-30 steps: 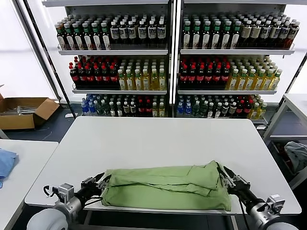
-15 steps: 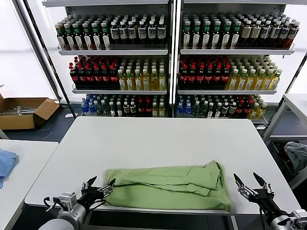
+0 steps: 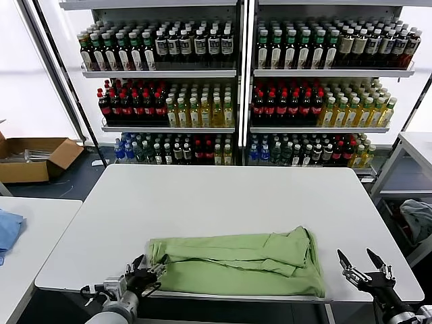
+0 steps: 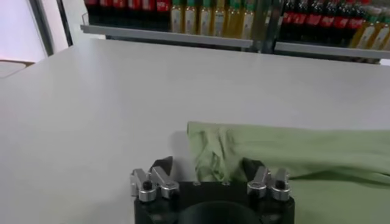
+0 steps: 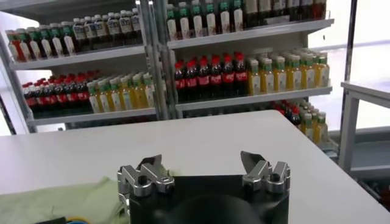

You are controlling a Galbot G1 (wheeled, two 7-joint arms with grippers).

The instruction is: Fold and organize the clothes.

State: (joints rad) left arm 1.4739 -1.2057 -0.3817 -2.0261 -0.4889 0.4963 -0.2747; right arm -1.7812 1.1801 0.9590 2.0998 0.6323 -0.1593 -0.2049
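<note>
The light green polo shirt [image 3: 236, 262] lies folded into a long band along the front edge of the white table [image 3: 223, 196]. My left gripper [image 3: 145, 270] is open and empty at the shirt's left end, low at the table's front edge. In the left wrist view the shirt's end [image 4: 244, 152] lies just ahead of the open left gripper [image 4: 207, 167]. My right gripper [image 3: 361, 262] is open and empty, off the shirt's right end near the table's front right corner. In the right wrist view the right gripper [image 5: 201, 161] is open, with a bit of shirt [image 5: 55, 201] to one side.
Shelves of bottles [image 3: 236, 88] stand behind the table. A second white table [image 3: 27, 229] at the left carries a blue cloth [image 3: 7, 229]. A cardboard box [image 3: 34, 156] sits on the floor at the left. A grey cloth [image 3: 418, 219] lies at the far right.
Both grippers let go of the shirt's ends, opened and drew back toward the table's front edge. The shirt stays folded on the table.
</note>
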